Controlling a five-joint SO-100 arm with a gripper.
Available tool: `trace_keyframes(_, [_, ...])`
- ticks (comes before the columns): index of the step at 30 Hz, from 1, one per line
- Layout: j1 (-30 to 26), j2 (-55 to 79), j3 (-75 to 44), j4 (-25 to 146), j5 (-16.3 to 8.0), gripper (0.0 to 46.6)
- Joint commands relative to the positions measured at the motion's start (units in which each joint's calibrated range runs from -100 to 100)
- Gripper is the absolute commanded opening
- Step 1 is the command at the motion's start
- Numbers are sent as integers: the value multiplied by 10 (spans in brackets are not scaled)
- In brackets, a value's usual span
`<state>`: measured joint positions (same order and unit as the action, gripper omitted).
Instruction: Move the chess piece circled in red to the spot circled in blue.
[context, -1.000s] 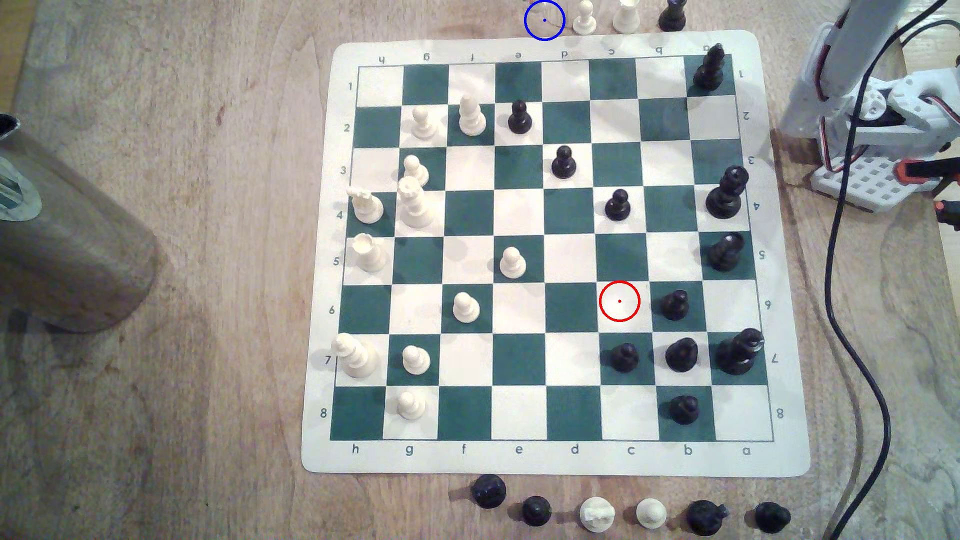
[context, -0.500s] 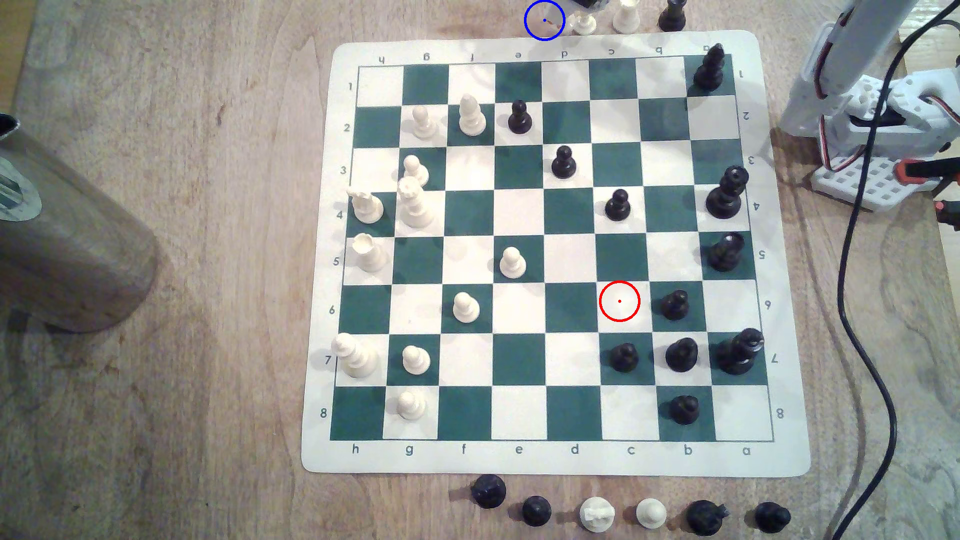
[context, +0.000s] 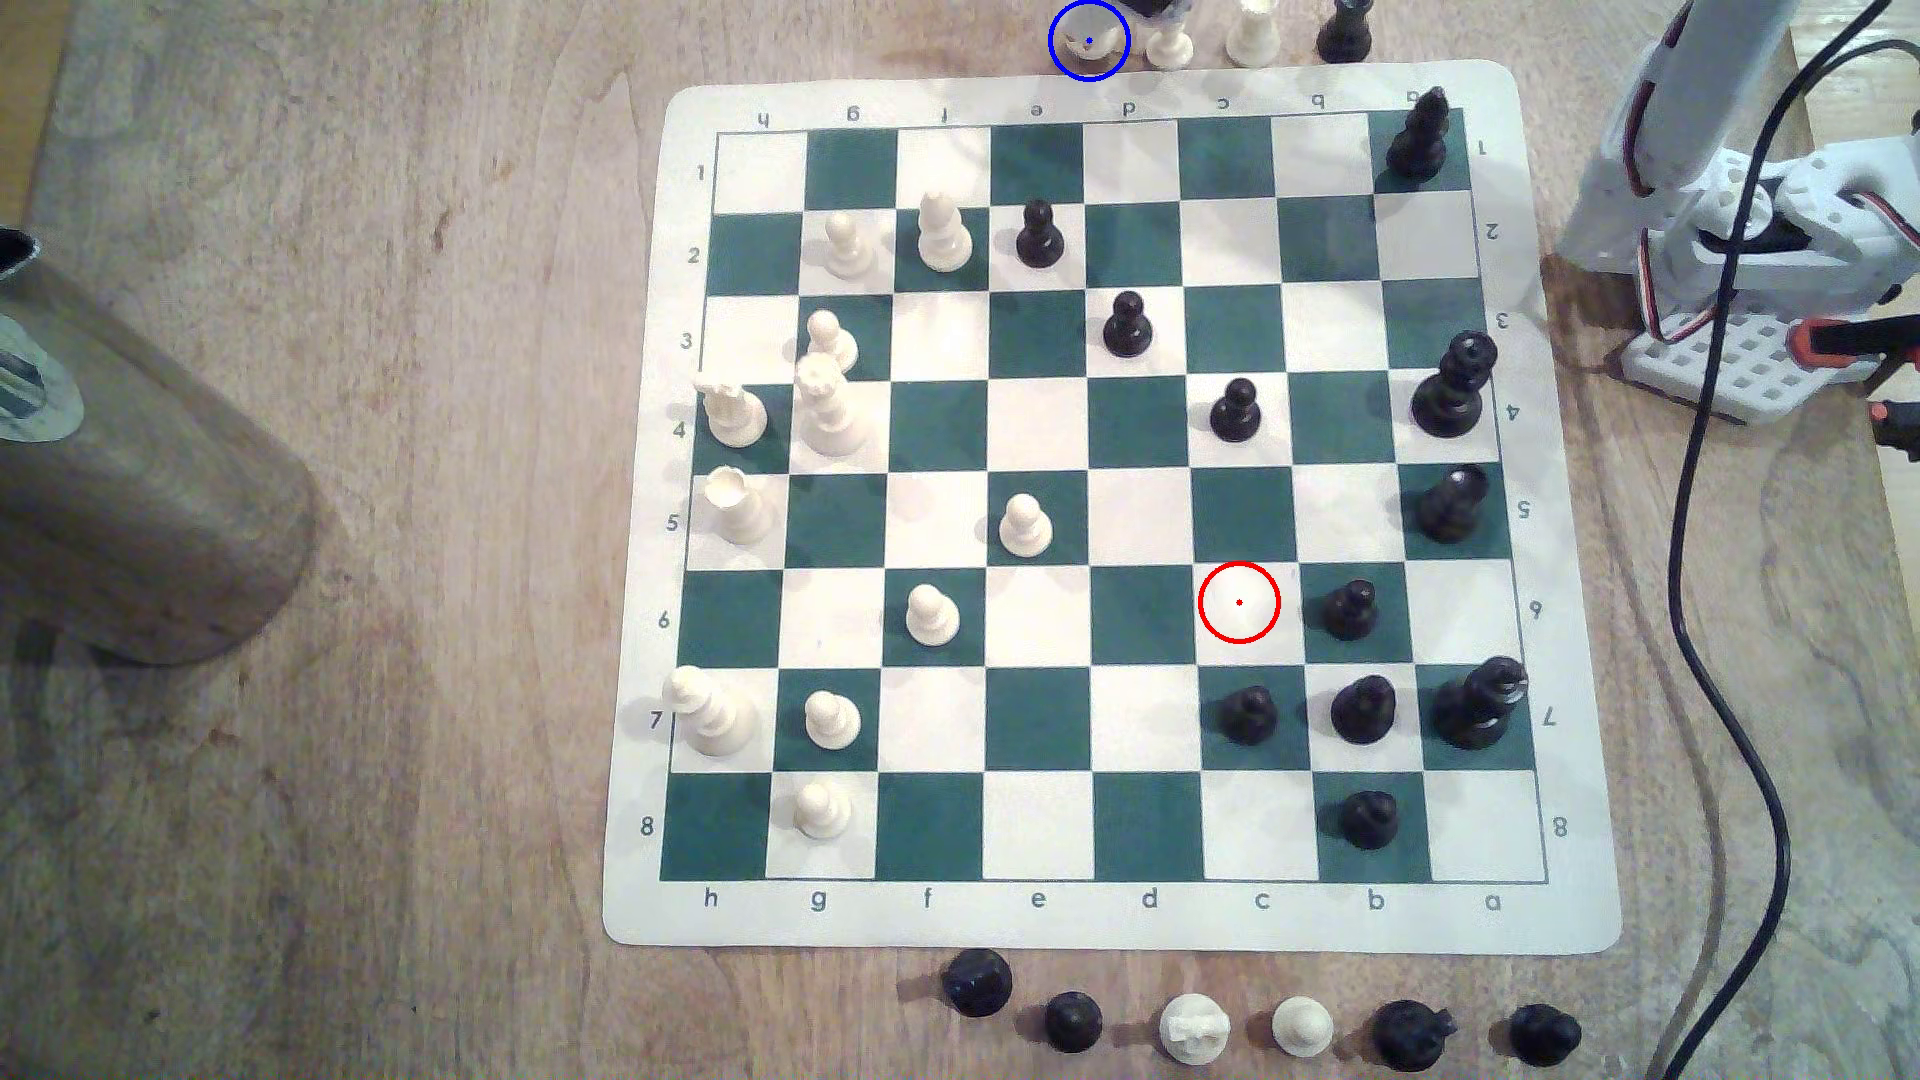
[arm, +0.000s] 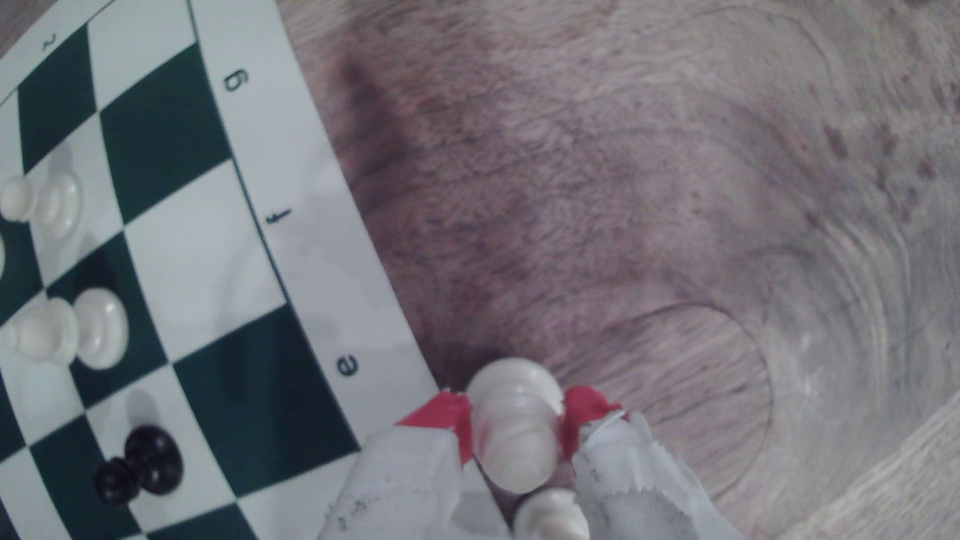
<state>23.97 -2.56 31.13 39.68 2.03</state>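
Note:
In the wrist view my gripper (arm: 514, 410) is shut on the chess piece (arm: 514, 420), a cream-white pawn pinched at its neck between red-tipped fingers (arm: 441, 415). It hangs over wood just off the board's edge by the letter "e". In the exterior view the chess piece (context: 1089, 44) shows as a pale shape inside the blue ring of the spot (context: 1054, 57), at the top edge. A dark part of the gripper (context: 1155, 6) pokes in just to the ring's right. The red ring (context: 1238, 602) encloses a bare white square. I cannot tell whether the pawn touches the table.
A white pawn (context: 1170, 44), a taller white piece (context: 1252, 31) and a black piece (context: 1345, 31) stand close to the exterior view's right of the spot. The chessboard (context: 1039, 919) carries many pieces. A metal cylinder (context: 135, 467) lies at left; the arm base (context: 1745, 239) and cable (context: 1704, 519) at right.
The blue ring held bare wood before; the pawn has now come into it from the exterior view's right. The gripper's dark part appeared at the top edge and shifted left.

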Motion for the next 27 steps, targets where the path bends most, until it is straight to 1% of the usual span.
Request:
trace_keyframes(1, [0, -7, -19, -12, 1, 13])
trace_keyframes(12, [-7, 27, -15, -49, -1, 20])
trace_keyframes(13, [-7, 28, -15, -49, -1, 40])
trace_keyframes(14, [-5, 28, -14, -49, 0, 94])
trace_keyframes(16, [-2, 26, -11, -49, 1, 135])
trace_keyframes(21, [2, -1, 11, -53, 2, 186])
trace_keyframes(24, [2, -44, 40, -53, 2, 209])
trace_keyframes(27, [3, -75, 53, -51, 3, 219])
